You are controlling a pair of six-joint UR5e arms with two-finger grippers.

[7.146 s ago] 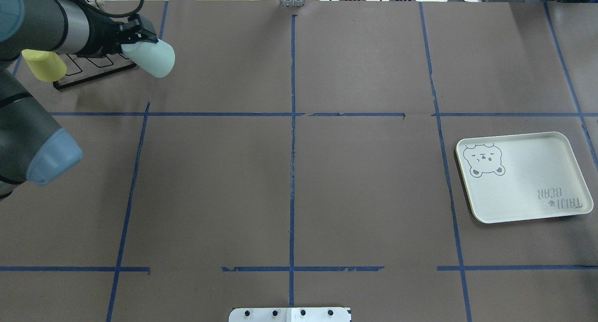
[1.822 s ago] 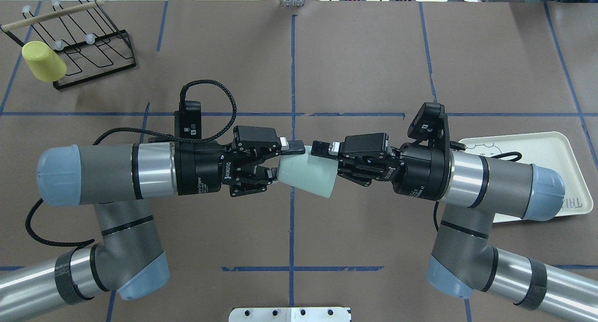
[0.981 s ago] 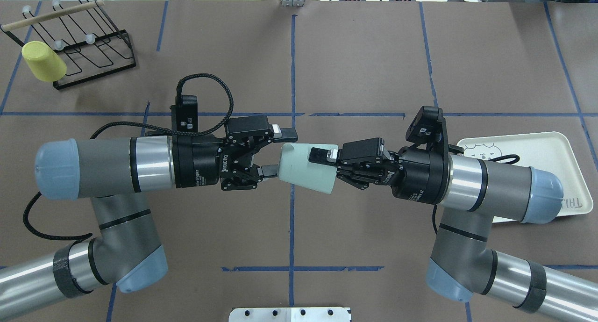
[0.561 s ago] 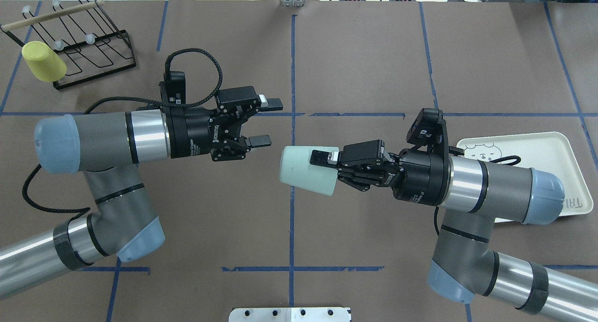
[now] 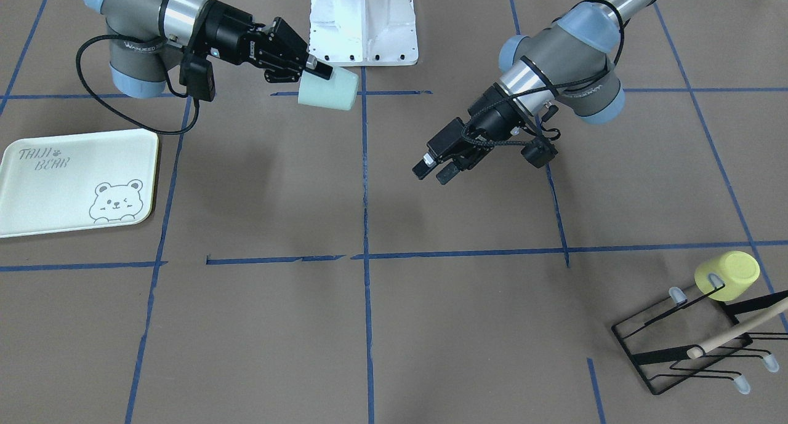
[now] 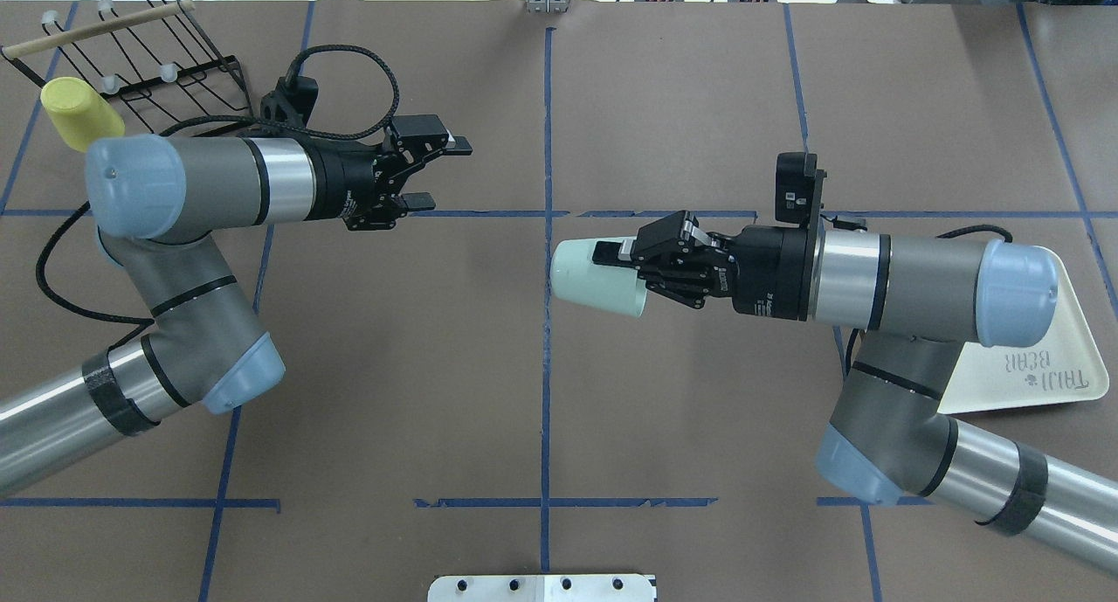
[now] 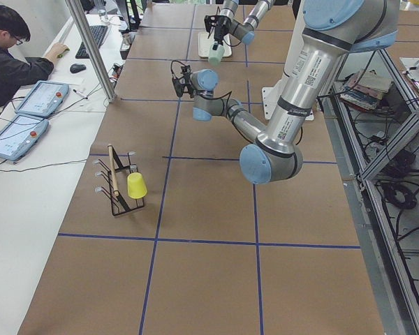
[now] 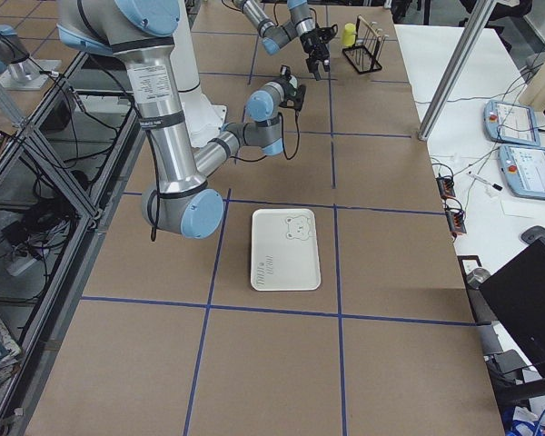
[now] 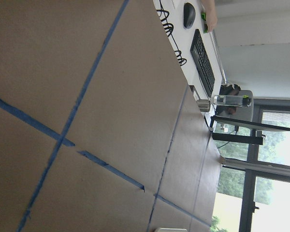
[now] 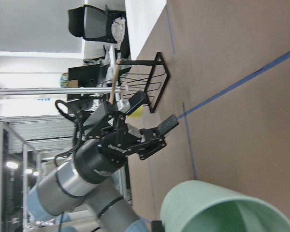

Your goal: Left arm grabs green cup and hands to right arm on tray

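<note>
The pale mint-green cup (image 6: pixel 587 277) lies sideways in the air over the table's middle, held at its rim by my right gripper (image 6: pixel 614 266), which is shut on it. It also shows in the front-facing view (image 5: pixel 329 92) and at the bottom of the right wrist view (image 10: pixel 217 212). My left gripper (image 6: pixel 444 174) is open and empty, well to the left of the cup and farther back. It also shows in the front-facing view (image 5: pixel 431 174). The cream tray (image 6: pixel 1048 377) with the bear drawing lies at the right, partly hidden under the right arm, and shows whole in the front-facing view (image 5: pixel 68 178).
A yellow cup (image 6: pixel 74 126) hangs on a black wire rack (image 6: pixel 179 69) at the far left corner, just behind the left arm. Blue tape lines cross the brown table cover. A white base plate (image 5: pixel 363 21) sits at the robot's edge.
The left gripper opened, let go of the cup and drew back to the left and far side. The right gripper closed on the cup and carried it slightly right.
</note>
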